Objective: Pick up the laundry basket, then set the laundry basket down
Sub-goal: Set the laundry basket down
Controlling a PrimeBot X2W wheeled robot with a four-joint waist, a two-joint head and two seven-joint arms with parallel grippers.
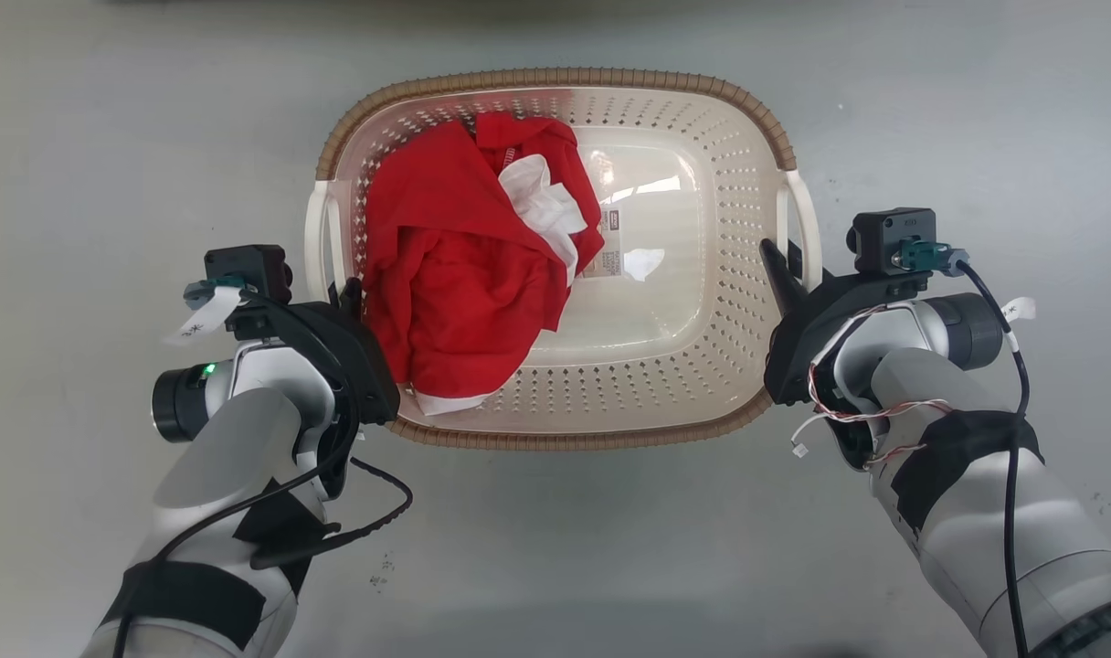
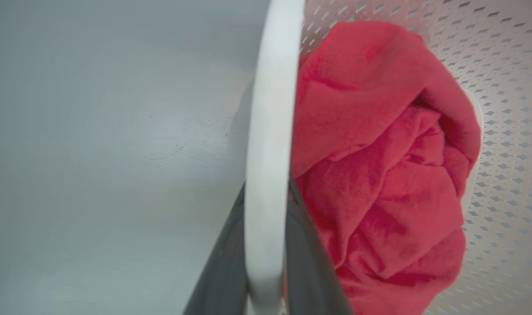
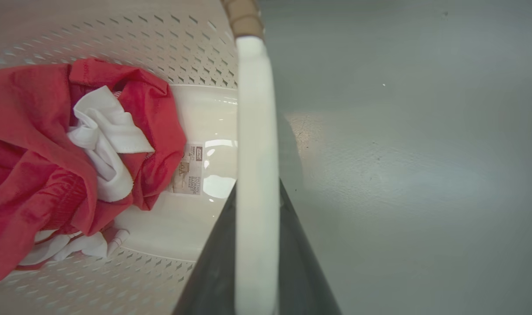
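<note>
Looking down from the head camera, we see the cream-white, rounded-rectangular plastic laundry basket (image 1: 565,78), with perforated walls and a brown woven-look rim, in the middle of the view against the plain grey floor (image 1: 555,567), between our two arms. We cannot tell whether its base rests on the floor or hangs just above it. Our left gripper (image 1: 350,297) is at the basket's curved white left side handle (image 1: 316,228). In the left wrist view its two long dark fingers (image 2: 312,271) stand one on each side of that handle (image 2: 270,131), pressed against it, so the gripper (image 2: 266,192) is clamped on the handle. Our right gripper (image 1: 779,265) meets the matching white right side handle (image 1: 807,219). The right wrist view shows its dark fingers (image 3: 211,271) flanking the pale bar (image 3: 255,153) in the same way, with the gripper (image 3: 257,188) closed onto it. Inside the basket, a crumpled red fabric garment (image 1: 455,274) is heaped against the left wall, close beside the left handle. A bunched white cloth (image 1: 542,201) is tucked into its folds, and a white hem shows at the near edge. A small printed rectangular label (image 1: 615,242) lies on the smooth, glossy base, just beside the red garment and partly covered by it. The right half of the base is bare and catches the light.
</note>
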